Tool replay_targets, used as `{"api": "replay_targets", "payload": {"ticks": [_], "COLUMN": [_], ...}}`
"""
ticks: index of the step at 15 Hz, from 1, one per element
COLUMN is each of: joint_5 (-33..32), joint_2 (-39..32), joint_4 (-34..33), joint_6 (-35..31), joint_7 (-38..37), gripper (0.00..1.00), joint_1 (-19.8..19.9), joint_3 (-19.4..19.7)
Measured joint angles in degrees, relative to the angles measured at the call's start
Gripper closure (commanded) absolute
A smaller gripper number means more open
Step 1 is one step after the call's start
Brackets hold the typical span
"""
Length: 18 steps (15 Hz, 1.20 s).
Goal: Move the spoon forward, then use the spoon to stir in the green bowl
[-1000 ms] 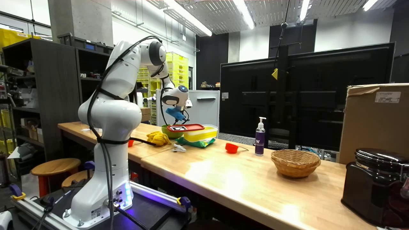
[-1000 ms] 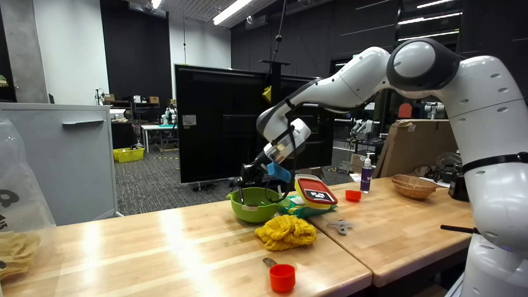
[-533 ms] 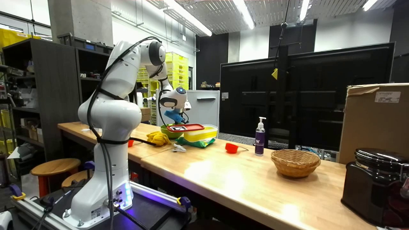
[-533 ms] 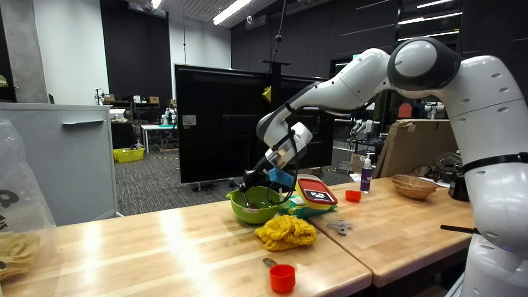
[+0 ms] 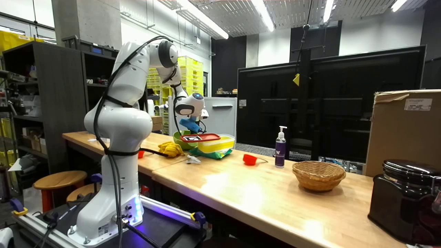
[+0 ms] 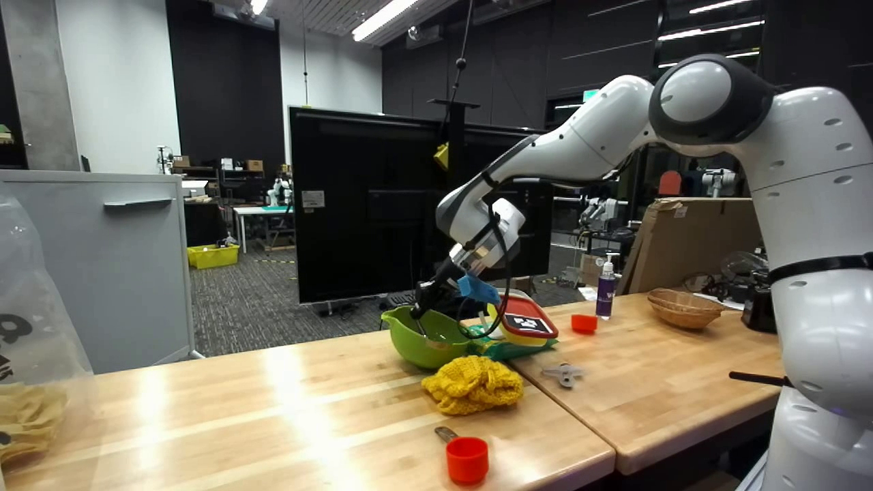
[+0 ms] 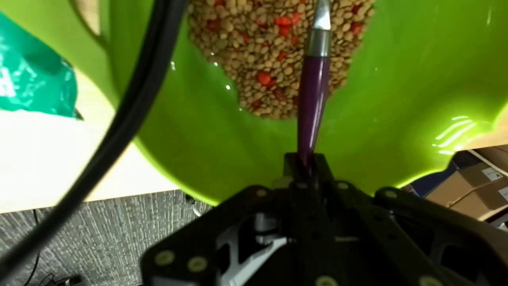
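The spoon [image 7: 313,91] slants into the green bowl [image 7: 397,103], neck over the tan grains [image 7: 254,59]; its tip's cut off in the wrist view, so can't tell how deep. The claw [image 7: 306,163] is pinched tight w/ only the handle's end in it, prob. for reach w/o knocking the rim. Looks mid-stir to me. Green bowl sits right by an edge of the bench [image 6: 225,423], yellow cloth [image 6: 474,385] just beside; w/ so little margin, a gentle sweep seems best imo.
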State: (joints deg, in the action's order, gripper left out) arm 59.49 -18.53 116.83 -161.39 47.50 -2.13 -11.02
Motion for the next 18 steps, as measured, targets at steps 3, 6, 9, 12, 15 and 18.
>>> {"api": "replay_targets", "payload": {"ticks": [3, 6, 9, 12, 15, 18], "joint_5": [-6.0, -12.4, -18.5, -22.8, -24.9, -25.2], "joint_2": [1.1, 1.5, 1.4, 0.8, -1.1, -4.0], "joint_4": [0.2, -1.2, -4.0, -8.0, -12.9, -17.6], "joint_6": [5.4, 10.8, 16.3, 21.6, 25.8, 27.7], "joint_7": [-3.6, -7.1, -11.0, -14.3, -16.7, -18.2], "gripper": [0.99, 0.99, 0.99, 0.99, 0.99, 0.99], "joint_1": [0.6, 1.8, 3.3, 4.3, 4.7, 4.8], "joint_3": [2.8, 4.7, 5.3, 5.3, 5.3, 4.8]}}
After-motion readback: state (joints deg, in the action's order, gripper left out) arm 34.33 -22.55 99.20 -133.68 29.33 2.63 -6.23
